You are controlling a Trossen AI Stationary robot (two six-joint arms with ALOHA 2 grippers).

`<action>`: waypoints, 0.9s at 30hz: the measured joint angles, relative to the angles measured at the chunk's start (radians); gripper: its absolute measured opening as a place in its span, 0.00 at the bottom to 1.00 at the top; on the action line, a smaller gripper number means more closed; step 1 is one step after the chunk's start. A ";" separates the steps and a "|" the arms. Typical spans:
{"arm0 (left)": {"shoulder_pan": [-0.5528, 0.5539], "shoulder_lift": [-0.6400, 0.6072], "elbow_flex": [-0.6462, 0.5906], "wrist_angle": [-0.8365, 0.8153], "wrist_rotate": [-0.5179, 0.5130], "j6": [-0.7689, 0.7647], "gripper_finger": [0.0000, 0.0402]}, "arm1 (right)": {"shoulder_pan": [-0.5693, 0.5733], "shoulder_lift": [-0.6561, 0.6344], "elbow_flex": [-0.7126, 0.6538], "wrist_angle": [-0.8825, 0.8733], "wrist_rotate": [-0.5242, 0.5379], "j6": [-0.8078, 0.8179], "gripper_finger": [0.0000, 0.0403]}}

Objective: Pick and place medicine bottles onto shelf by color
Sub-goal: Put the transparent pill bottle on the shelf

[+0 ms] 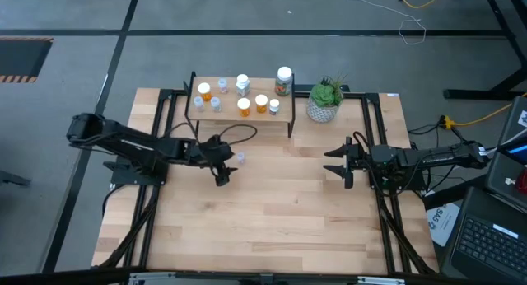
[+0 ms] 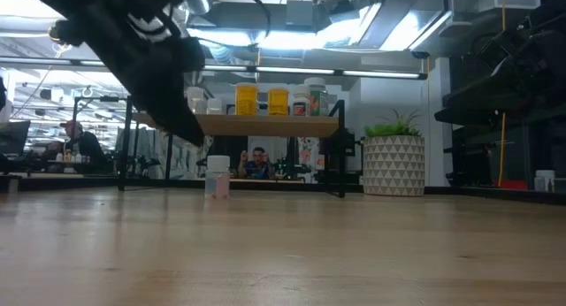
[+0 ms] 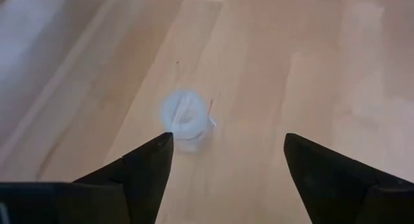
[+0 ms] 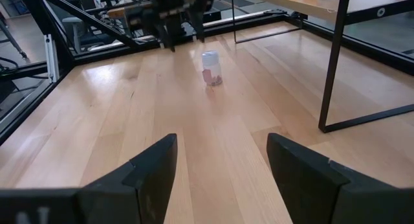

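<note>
Wooden tabletop (image 1: 272, 211) bare lower frame. Mid-frame: left gripper (image 1: 221, 159) fingers spread, empty, clear bottle (image 1: 240, 157) just right of them, standing alone. Right gripper (image 1: 339, 163) spread too, idle centre-right. Shelf (image 1: 240, 112) upper centre holds the rest. Risk: bottle sits off-centre toward one finger, closing could tip it.

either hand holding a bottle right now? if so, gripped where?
Nothing is held. The left hand is open above the clear bottle on the table, not touching it. The right hand is open and empty, farther off on the table's right side.
</note>
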 joint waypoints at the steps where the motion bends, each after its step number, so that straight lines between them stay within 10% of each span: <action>1: 0.000 0.023 0.000 0.012 -0.002 0.000 0.72 | 0.000 0.000 0.000 0.000 0.000 0.000 0.60; 27: 0.036 0.174 -0.002 0.160 -0.103 0.105 0.73 | 0.000 0.000 0.000 0.000 0.000 0.000 0.60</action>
